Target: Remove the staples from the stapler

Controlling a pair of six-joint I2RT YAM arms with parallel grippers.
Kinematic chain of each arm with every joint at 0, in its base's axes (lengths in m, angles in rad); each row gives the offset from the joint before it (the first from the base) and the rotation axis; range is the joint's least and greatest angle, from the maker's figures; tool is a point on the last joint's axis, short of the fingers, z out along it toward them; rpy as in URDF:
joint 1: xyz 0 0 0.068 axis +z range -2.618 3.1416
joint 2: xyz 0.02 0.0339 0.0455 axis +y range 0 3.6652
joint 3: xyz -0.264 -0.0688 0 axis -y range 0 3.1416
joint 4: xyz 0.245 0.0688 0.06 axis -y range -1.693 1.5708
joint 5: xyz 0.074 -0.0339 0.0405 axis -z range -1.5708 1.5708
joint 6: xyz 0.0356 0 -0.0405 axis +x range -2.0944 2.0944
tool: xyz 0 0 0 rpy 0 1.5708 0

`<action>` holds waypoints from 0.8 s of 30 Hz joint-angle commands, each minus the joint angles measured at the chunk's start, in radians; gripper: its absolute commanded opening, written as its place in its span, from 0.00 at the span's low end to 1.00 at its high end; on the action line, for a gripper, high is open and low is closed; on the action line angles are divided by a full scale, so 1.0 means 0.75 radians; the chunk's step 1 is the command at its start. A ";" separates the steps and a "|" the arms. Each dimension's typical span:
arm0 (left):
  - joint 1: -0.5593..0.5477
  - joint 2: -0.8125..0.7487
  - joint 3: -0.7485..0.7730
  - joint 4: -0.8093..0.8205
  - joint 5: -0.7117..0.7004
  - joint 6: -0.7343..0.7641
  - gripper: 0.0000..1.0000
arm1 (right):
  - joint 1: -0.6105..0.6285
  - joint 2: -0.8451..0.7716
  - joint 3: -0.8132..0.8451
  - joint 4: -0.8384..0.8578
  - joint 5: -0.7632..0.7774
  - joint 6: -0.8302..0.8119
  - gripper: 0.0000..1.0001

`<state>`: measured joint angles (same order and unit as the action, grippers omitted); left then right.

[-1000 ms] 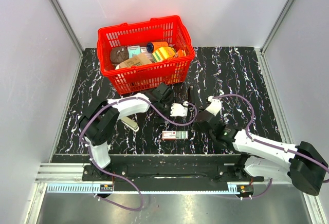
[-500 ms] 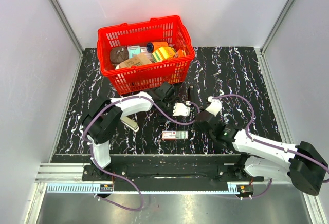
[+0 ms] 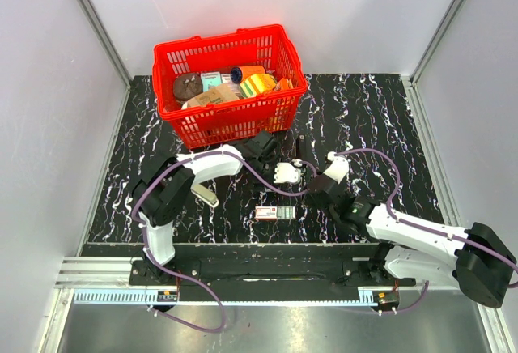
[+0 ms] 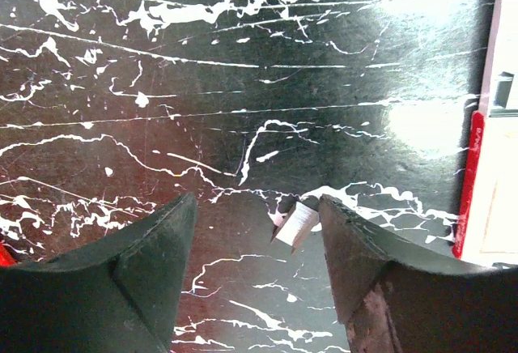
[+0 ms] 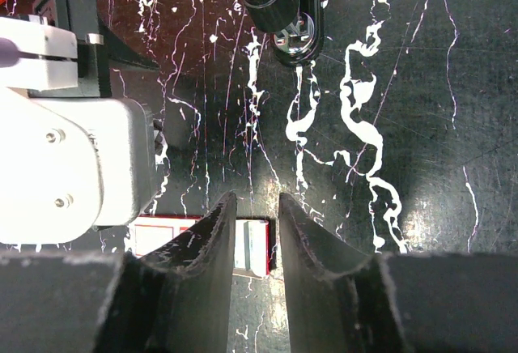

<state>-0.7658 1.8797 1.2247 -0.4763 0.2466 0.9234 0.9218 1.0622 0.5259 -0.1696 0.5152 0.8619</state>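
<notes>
The black stapler [image 3: 300, 149] lies on the dark marble table just in front of the basket; its end shows at the top of the right wrist view [image 5: 283, 5]. A short strip of staples [image 4: 295, 225] lies on the table between my left gripper's [image 4: 259, 203] open fingers, right beside the right finger. That left gripper [image 3: 296, 169] hangs low by the stapler's near end. My right gripper [image 5: 257, 207] stands narrowly open and holds nothing, above the end of a red and white staple box [image 5: 259, 248]. From above, the right gripper [image 3: 316, 191] is just right of the left one.
A red basket [image 3: 188, 52] full of items stands at the back left. The staple box [image 3: 275, 212] lies near the front middle. A beige flat object [image 3: 208, 194] rests under the left arm. The left gripper's white body [image 5: 73, 159] is close to my right fingers.
The left gripper has edged slightly right toward the stapler and its jaws have narrowed a little. The right arm has hardly moved.
</notes>
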 commanded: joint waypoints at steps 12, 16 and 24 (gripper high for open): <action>0.000 0.071 0.091 -0.060 -0.038 -0.092 0.57 | -0.002 0.026 0.035 0.015 0.053 -0.006 0.30; 0.009 0.118 0.161 -0.083 -0.065 -0.149 0.53 | -0.002 0.026 0.037 0.020 0.054 -0.008 0.28; 0.021 0.118 0.196 -0.105 -0.051 -0.202 0.61 | -0.002 0.026 0.031 0.024 0.056 -0.016 0.28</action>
<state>-0.7582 1.9648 1.3483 -0.5381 0.2161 0.7990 0.9218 1.0805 0.5262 -0.1692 0.5152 0.8597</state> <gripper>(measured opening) 0.574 0.283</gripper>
